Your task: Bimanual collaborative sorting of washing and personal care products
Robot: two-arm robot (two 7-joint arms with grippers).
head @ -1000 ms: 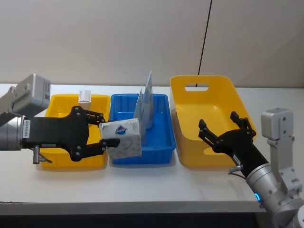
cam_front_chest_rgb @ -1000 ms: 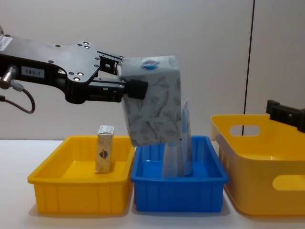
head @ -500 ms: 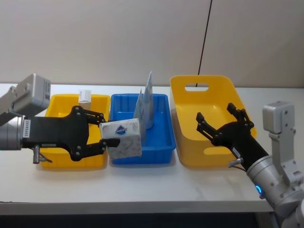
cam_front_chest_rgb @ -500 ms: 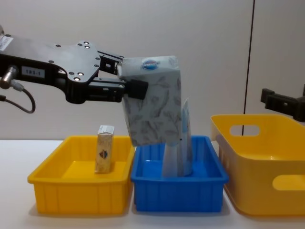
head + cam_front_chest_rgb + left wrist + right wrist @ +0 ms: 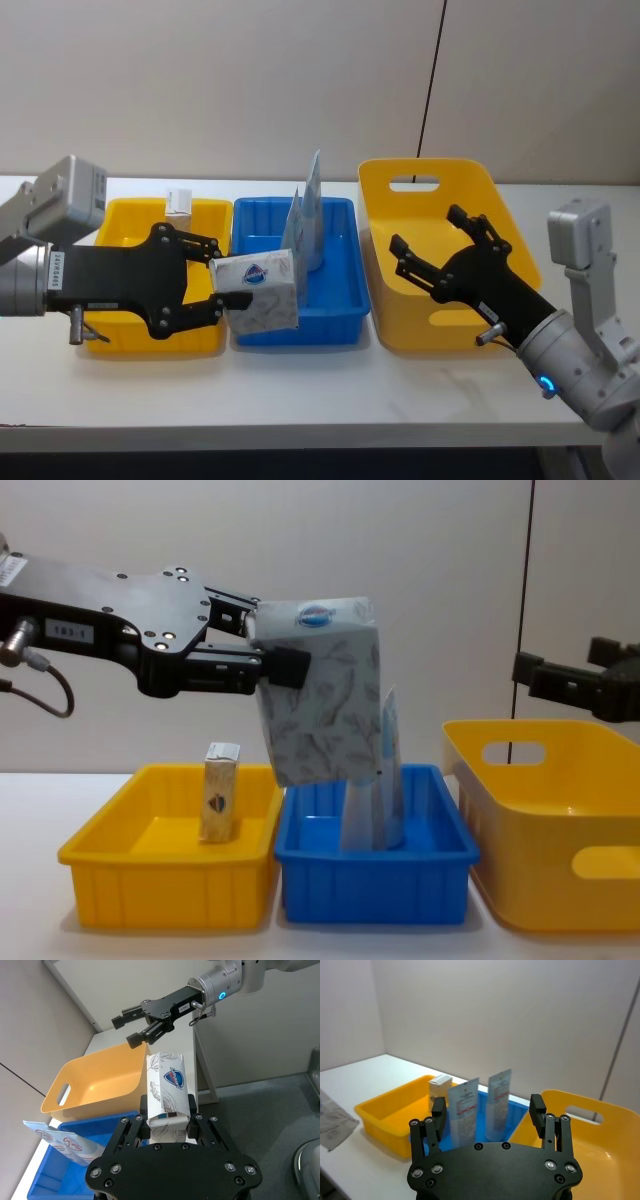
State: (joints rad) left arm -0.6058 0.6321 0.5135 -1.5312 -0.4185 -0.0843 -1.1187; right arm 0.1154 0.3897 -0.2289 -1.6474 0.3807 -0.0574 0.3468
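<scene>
Pale leafy carton [image 5: 262, 292] sits clamped in the left gripper [image 5: 226, 278] above the blue bin's [image 5: 340, 330] left edge, offered up, I'd guess, for handover. The right gripper [image 5: 425, 232], jaws spread wide and empty, faces it over the big yellow bin [image 5: 378, 180].

**Table — three bins in a row**

White table [image 5: 300, 400], its far edge against a plain wall. Three bins sit directly on it, side by side, all upright. Small yellow bin [image 5: 190, 343] is on the robot's left, blue bin [image 5: 300, 335] in the middle, large yellow bin [image 5: 430, 170] on the right. Small yellow and blue are the same height, walls touching or nearly so — can't tell which. The large yellow one stands just beside the blue, taller and deeper, with cut-out handles in its walls.
</scene>
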